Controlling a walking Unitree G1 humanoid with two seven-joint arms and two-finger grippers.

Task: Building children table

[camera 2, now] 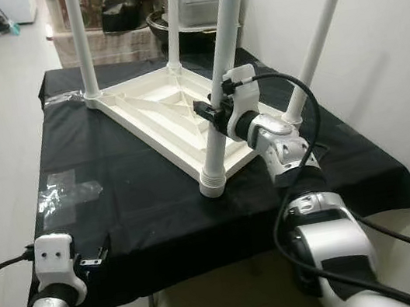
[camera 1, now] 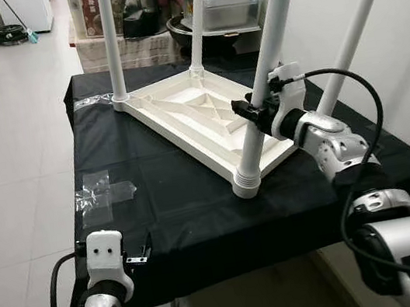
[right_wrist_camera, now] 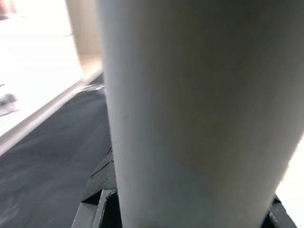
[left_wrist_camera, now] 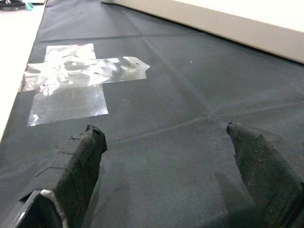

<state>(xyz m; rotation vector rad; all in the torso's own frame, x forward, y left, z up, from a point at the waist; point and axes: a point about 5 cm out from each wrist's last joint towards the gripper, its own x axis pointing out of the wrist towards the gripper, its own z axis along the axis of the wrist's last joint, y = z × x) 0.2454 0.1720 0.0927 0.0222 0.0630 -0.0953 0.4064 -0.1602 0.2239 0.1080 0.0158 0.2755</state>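
Gripping near white plastic tube leg (camera 1: 261, 89) with my right tool (camera 1: 259, 109), fingers clamped round it partway up; leg stands in corner socket of upturned white plastic tabletop (camera 1: 183, 114) on black-clothed bench (camera 1: 174, 206)

All four legs up in sockets; near one leans, judged not fully seated. Left to do: press home, flip table

My left tool (left_wrist_camera: 166, 156) spread wide, empty, low over cloth near clear tape patch (camera 1: 98, 195)

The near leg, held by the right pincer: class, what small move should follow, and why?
Probably a twist of the leg to seat it. The right pincer is shut on it, and its ribbed base already sits at the corner of the upturned tabletop, where three other legs stand. The left pincer hangs open over the black cloth.
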